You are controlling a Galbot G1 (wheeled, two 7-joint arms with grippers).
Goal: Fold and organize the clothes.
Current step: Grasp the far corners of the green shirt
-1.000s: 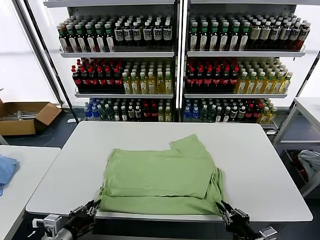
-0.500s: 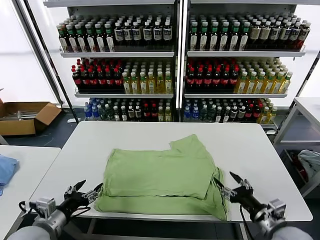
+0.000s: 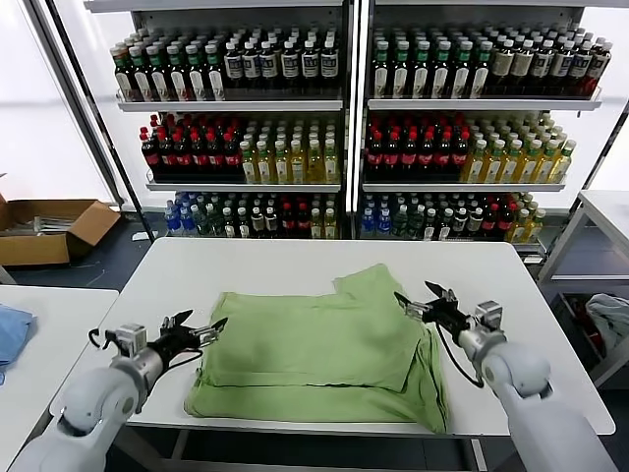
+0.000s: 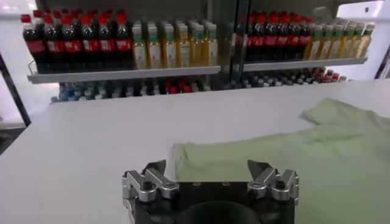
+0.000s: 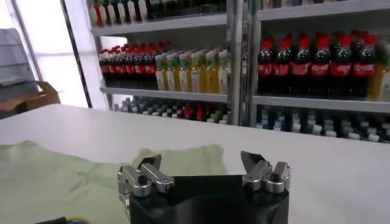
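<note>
The light green polo shirt (image 3: pixel 319 354) lies folded and plain side up on the white table (image 3: pixel 491 285), its near hem close to the table's front edge at 6 o'clock. The bottom layer spreads wider than the folded-over upper panel, so a strip of green shows along the near side and bunches into folds at the shirt's right edge, around 4 o'clock. One sleeve (image 3: pixel 371 285) sticks out at the far side, toward 12 o'clock.

The left gripper (image 3: pixel 200 331) hovers at 9 o'clock of the shirt, just beside its left edge, fingers spread apart and holding nothing. In the left wrist view the spread fingers (image 4: pixel 153 179) frame that edge of the shirt (image 4: pixel 292 164), with bare tabletop (image 4: pixel 91 140) beyond. The right gripper (image 3: pixel 425 305) sits at about 2 o'clock of the shirt, over the upper right corner near the sleeve — also spread wide and empty. The right wrist view shows its fingers (image 5: pixel 146 173) above the green cloth (image 5: pixel 55 176).

Open tabletop runs on both sides of the shirt and in a broad band behind it, up to the far edge at 12 o'clock. A second table (image 3: pixel 39 334) stands to the left at 9 o'clock, a blue cloth (image 3: pixel 12 334) on it. Farther off, a cardboard box (image 3: pixel 49 228) rests on the floor at 10 o'clock, and shelves of bottles (image 3: pixel 354 108) fill the background.
</note>
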